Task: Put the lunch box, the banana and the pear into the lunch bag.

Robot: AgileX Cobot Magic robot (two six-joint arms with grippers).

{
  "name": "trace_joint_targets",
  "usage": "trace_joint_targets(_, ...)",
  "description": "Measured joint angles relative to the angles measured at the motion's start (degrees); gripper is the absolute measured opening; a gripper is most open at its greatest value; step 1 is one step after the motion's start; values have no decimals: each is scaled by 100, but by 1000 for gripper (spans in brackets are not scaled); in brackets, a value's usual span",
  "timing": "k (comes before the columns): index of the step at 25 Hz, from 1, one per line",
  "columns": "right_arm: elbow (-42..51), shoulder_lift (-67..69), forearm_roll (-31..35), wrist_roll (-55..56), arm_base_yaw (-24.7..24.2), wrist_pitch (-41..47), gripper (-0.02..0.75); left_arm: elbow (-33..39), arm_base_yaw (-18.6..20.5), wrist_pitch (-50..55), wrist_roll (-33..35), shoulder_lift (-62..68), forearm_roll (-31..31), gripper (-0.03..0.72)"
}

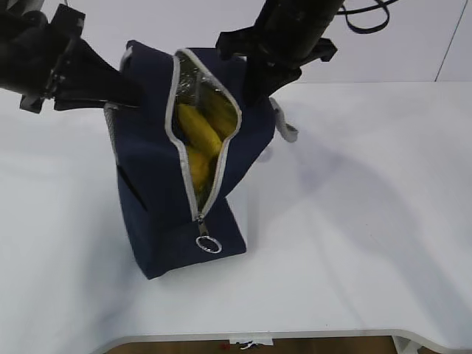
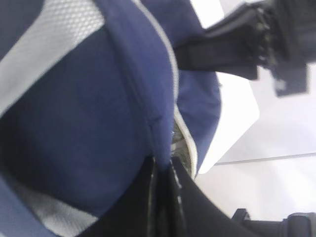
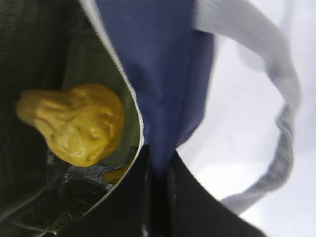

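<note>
The navy lunch bag (image 1: 162,192) stands tilted on the white table with its grey zipper open. My left gripper (image 1: 129,96) is shut on the bag's left edge; the left wrist view shows the jaws pinching navy fabric (image 2: 163,165). My right gripper (image 1: 254,87) is shut on the bag's right rim, pinching navy fabric (image 3: 158,165). Inside, the yellow banana (image 1: 195,136) lies along the opening. The pear (image 3: 74,123) rests against the foil lining, on a sage-green surface (image 3: 84,59) that looks like the lunch box lid. The rest of the lunch box is hidden.
The metal ring pull (image 1: 208,244) hangs at the low end of the zipper. A grey webbing handle (image 1: 286,127) hangs off the bag's right side and also shows in the right wrist view (image 3: 284,98). The white table (image 1: 354,221) ends near the front edge.
</note>
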Motion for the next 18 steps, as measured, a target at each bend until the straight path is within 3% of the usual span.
trace_joint_targets(10, 665, -484, -693, 50, 0, 26, -1, -163, -1009, -639, 888, 859, -1258, 0)
trace_joint_targets(18, 668, -494, -648, 99, 0, 26, 24, -314, -1089, -832, 956, 1042, -1356, 4)
